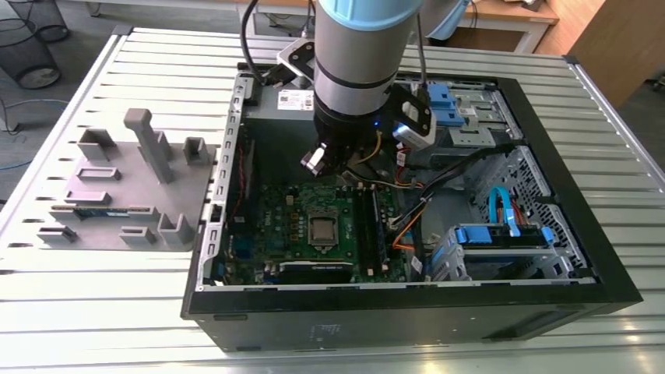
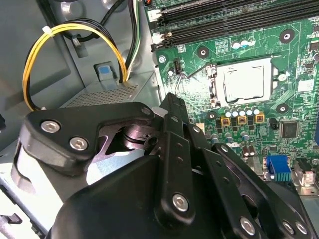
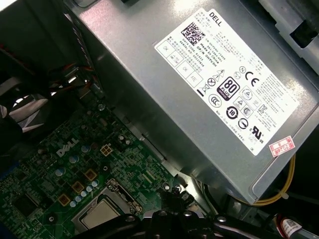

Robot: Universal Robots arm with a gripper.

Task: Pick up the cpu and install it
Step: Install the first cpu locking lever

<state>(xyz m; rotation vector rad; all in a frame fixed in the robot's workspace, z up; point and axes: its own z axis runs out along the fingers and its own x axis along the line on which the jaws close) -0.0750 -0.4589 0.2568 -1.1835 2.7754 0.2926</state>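
The cpu (image 1: 324,228) is lying in the dark metal-framed socket (image 2: 218,87) of the green board (image 1: 280,210), in the lower middle of the exterior view. Its shiny silver-grey top is facing up and looking level with the frame around it in both wrist views. Judging from that, the picking up and carrying over are done and the chip is already sitting in its place. The gripper (image 1: 320,161) is hanging above the board, just above centre in the exterior view, between the socket and the grey power supply (image 3: 199,99) and apart from the cpu. It is fully shut, though its own linkage is partly overlapping its tips. Nothing is showing in its grasp. A thin wire lever (image 2: 185,74) beside the socket seems to be standing out at an angle from the frame. That makes me think the clamping down may be what is left, though I cannot tell for sure whether the chip is locked. The grey moulded tray (image 1: 114,187) is resting on the table at the exterior view's left, right beside the open computer case (image 1: 416,312), with a long thin memory stick (image 1: 104,212) lying in it.
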